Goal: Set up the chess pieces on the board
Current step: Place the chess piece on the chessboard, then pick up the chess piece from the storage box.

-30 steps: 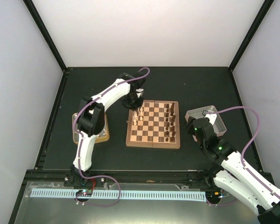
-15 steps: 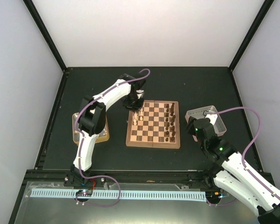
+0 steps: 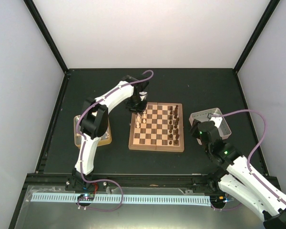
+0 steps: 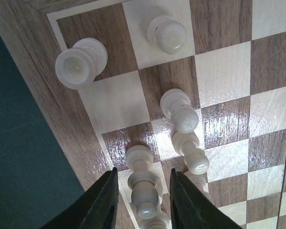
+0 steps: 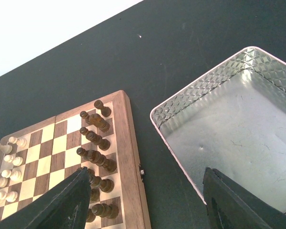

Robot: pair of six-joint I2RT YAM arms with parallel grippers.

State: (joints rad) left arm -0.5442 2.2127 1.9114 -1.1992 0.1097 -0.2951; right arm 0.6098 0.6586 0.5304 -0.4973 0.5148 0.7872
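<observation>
Item 1. The board (image 3: 157, 127): a chequered wooden square with a reddish border. It lies flat at mid-frame in the top view, on the dark counter (image 3: 190, 86).

Item 2. The chess pieces, pale set (image 3: 139, 119): we see them standing along the board's left edge in the top view. The left wrist view shows several on squares at the board's corner.

Item 3. The chess pieces, dark set (image 3: 174, 125): these stand in two files along the board's right edge.

Item 4. Left gripper (image 4: 142, 174): it is over the board's upper left corner. Its jaws are apart, one on each side of a single pale piece (image 4: 144, 191) at lower centre of the wrist frame. We see a thin gap on either side of the piece.

Item 5. Right gripper (image 5: 147, 174): it is right of the board, above the counter by the tray. Its jaws are wide apart with nothing between them.

Item 6. Silver tray (image 5: 205, 81): it sits on the counter at centre right in the top view, apart from the board.

Item 7. Gold-tan tin (image 3: 77, 136): it sits left of the board, partly hidden by the left arm.
</observation>
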